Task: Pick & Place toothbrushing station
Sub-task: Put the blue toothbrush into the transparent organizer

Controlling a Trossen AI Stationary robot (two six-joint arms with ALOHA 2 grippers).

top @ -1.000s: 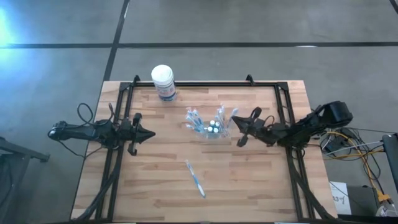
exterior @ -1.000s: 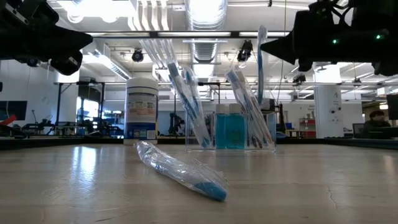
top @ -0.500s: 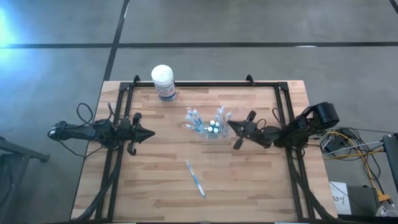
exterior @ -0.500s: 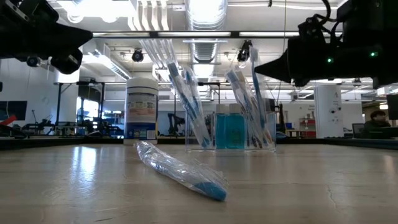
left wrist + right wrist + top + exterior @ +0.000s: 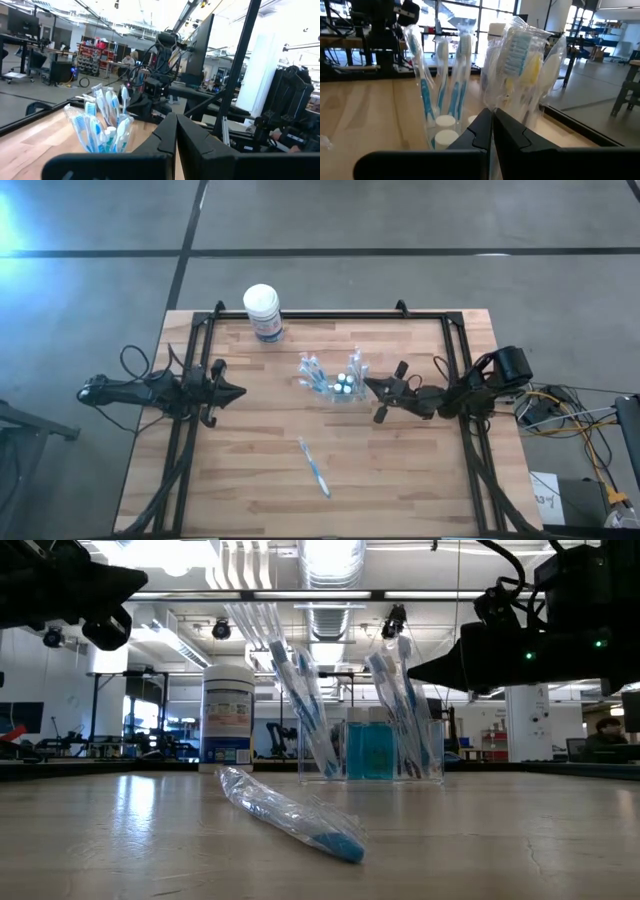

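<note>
My right gripper (image 5: pixel 372 383), fingers pressed together and empty, sits just right of the toothbrushing station (image 5: pixel 338 383) at table centre. I risk nudging it over, spilling the brushes. My left gripper (image 5: pixel 238 392), likewise closed, waits far left.

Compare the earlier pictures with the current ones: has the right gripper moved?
Yes. In the high view the right gripper, shut, has moved left toward the clear toothbrush holder, which stayed put on the table, and its tip now nearly reaches it.
</note>
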